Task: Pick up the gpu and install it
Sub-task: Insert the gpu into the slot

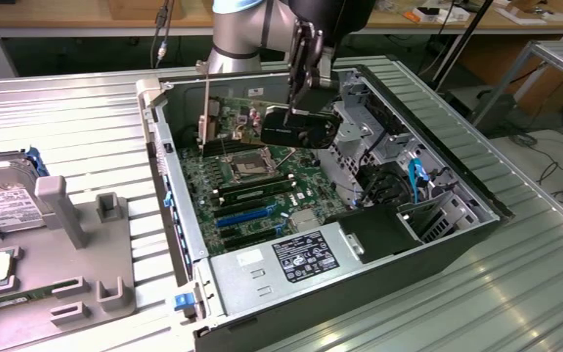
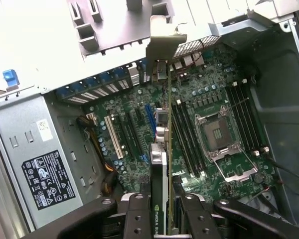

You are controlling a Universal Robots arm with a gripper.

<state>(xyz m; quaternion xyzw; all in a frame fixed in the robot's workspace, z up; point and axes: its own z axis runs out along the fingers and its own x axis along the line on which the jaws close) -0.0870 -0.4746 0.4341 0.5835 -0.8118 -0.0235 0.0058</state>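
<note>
One gripper [image 2: 162, 201] clenched on gpu [image 2: 158, 159], fingers [image 2: 134, 219] either side of card. Card upright, edge-on, inside open computer case [image 1: 477, 198], over motherboard [image 1: 262, 187] beside memory slots [image 2: 183, 134], silver bracket [image 2: 165, 42] toward rear wall. Seated or not: cannot tell.

Ext view: bright, even overhead light w/ soft shadows. Hard glare streaks on the ribbed metal table [image 1: 526, 293] at the exterior view's right. PC case [image 1: 360, 312] interior is dimmer, its drive-bay corner nearly black. Wrist view: bg beyond the case washes out to pure white, motherboard [image 2: 204, 99] evenly lit, gpu [image 2: 159, 159] bracket shines, gripper [image 2: 162, 214] dark in shadow.
</note>
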